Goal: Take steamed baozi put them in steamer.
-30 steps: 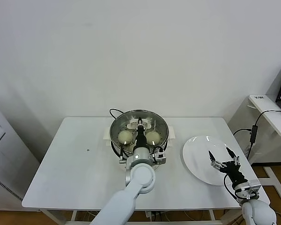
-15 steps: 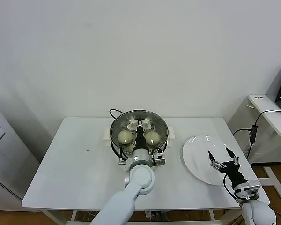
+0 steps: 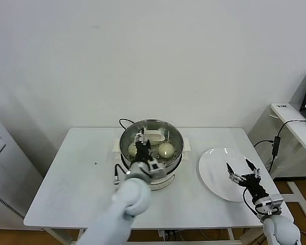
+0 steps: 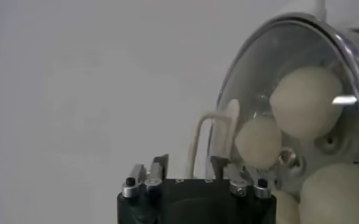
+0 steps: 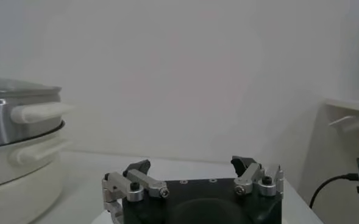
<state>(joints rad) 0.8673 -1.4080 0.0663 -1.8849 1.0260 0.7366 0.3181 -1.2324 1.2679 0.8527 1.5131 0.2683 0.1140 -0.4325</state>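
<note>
The left gripper hangs over the steamer near the left end of the lid's handle, and its jaws stand apart with nothing held between them, so it reads as a release and not a carry. In the left wrist view the fingers frame the white handle of the glass lid, and past them 4 pale buns sit inside the shiny wall, packed close and partly hidden by one another. From the head view only 2 of them show clearly, 1 at 3 o'clock of the basket floor and 1 at 9 o'clock tucked just under the left gripper. The steamer stands on its white base at the table's 12 o'clock, cord trailing behind it. Out at 3 o'clock the white plate lies bare of buns, and the right gripper hovers over its near side, wide open and holding nothing; the right wrist view shows both fingers spread, with the steamer well apart from it. My read: the loading step is finished or very nearly so, since every bun I can count is in the basket and the plate has none left. The next move calls for the left arm to draw away from the lid's handle toward the table's left side.
</note>
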